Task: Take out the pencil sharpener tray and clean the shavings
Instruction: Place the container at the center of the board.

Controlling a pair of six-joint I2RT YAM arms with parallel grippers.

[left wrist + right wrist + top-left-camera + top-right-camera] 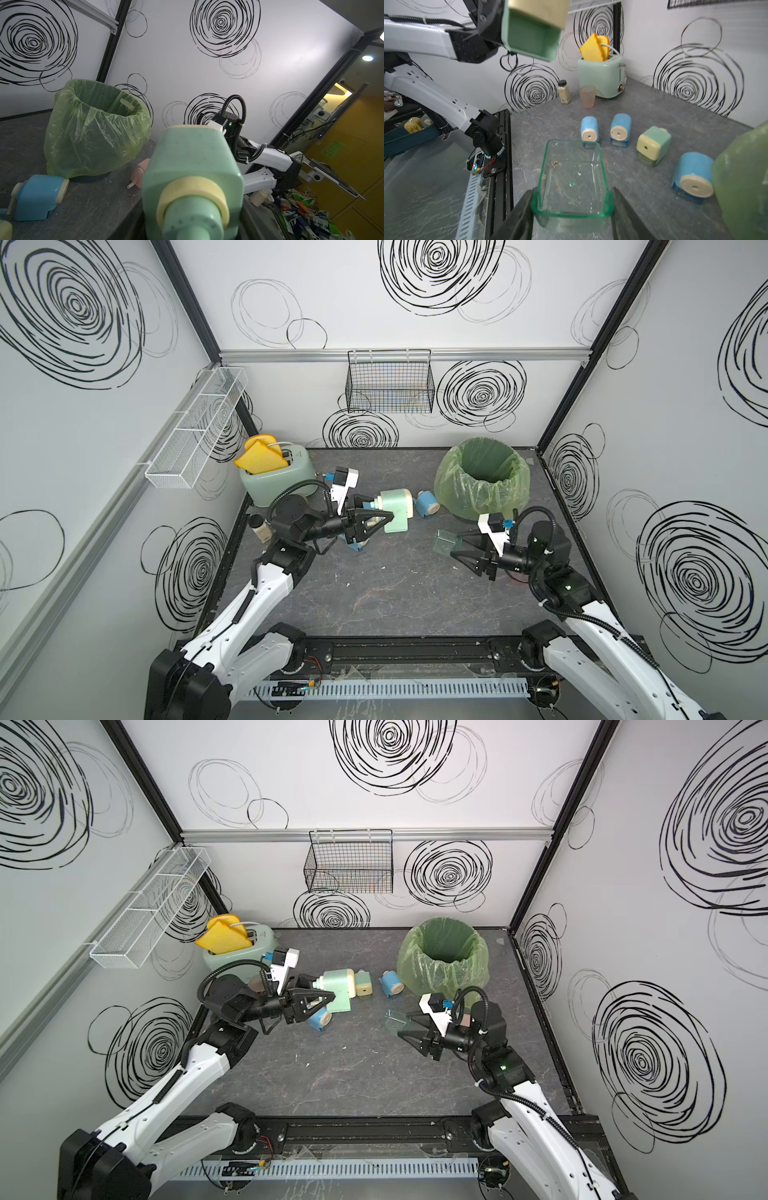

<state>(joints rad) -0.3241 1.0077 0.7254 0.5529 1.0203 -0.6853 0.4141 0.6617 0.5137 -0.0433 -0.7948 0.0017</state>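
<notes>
Right claw [573, 190] grips clear tray [571, 166]; left claw [384, 522] grips green sharpener [397, 499]; grey tabletop [395, 605], swirl-marked walls [311, 302].

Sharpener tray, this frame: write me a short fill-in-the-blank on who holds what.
1. The right gripper is shut on the tray, which is ____ of the green sharpener.
2. The left gripper holds that sharpener, its tray slot ____.
3. The bin is lined with ____ plastic.
4. Two ____ slices stand in the toaster.
Missing: out; empty; green; yellow.
</notes>
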